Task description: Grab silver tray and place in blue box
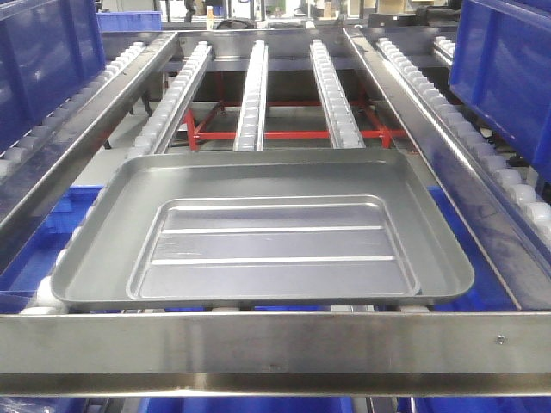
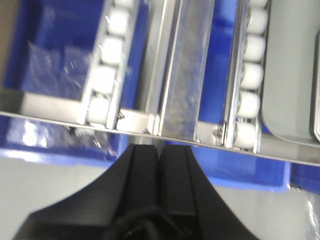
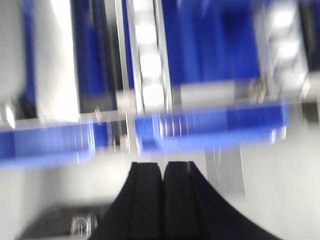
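While the silver tray [image 1: 258, 232] is seen lying flat on the roller rails [image 1: 331, 95], just behind the steel bar [image 1: 275, 340], the blue box [image 1: 43, 245] is glimpsed beneath the rack. The left gripper [image 2: 160, 152] and right gripper [image 3: 162, 167] are held with jaws pressed together, gripping nothing, outside the rack's near edge.

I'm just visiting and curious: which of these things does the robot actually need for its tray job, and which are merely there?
Needed: silver tray; blue box below the rollers, probably the target; left gripper and right gripper, both shut.
Merely there: roller tracks; steel bar in front; red frame; side crates.
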Controlling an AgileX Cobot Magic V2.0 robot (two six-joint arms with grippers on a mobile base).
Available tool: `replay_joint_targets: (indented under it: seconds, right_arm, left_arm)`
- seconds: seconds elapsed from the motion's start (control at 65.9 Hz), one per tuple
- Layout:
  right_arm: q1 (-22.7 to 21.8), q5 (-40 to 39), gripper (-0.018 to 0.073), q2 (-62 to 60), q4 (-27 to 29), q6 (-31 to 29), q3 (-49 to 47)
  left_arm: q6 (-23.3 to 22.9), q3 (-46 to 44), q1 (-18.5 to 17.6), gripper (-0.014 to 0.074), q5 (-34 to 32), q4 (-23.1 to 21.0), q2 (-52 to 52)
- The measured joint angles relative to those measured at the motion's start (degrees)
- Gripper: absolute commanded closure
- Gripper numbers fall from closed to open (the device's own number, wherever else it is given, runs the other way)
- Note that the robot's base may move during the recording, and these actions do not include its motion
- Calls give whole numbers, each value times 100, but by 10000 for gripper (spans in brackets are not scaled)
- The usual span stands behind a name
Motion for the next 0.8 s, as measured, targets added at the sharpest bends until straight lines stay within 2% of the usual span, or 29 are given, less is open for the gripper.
replay_joint_targets:
  seconds: [0.137, 0.243, 0.288, 0.349, 0.395, 0.486, 0.546, 0.683, 0.804]
  right_arm:
    - [125, 8, 501, 457, 133, 0, -102]
    - [574, -54, 499, 671, 177, 57, -327]
    - [813, -77, 499, 818, 177, 227, -471]
    - [1140, -86, 499, 1109, 28, 615, -645]
    - [1410, -91, 499, 1352, -260, 1030, -790]
    - [1942, -91, 499, 1883, -910, 2027, -1121]
    - [2282, -100, 499, 2251, -1162, 2444, -1399]
    - [2740, -140, 500, 3185, -1164, 2716, -2004]
    - [2838, -149, 501, 3922, -964, 2595, -2570]
  left_arm:
    - [67, -97, -134, 699, -54, -356, 495]
    - [190, -327, -878, 694, -23, -859, 637]
    - [-27, -422, -1295, 694, -133, -899, 712]
    - [-603, -515, -1820, 694, -337, -598, 913]
    - [-1374, -590, -2217, 694, -386, -49, 1139]
    - [-2547, -759, -2722, 693, -324, 884, 1737]
    - [-3047, -953, -2947, 693, -323, 1267, 2144]
    - [-3344, -1627, -3122, 694, -407, 1469, 3093]
    - [-3387, -2215, -3136, 694, -418, 1489, 3784]
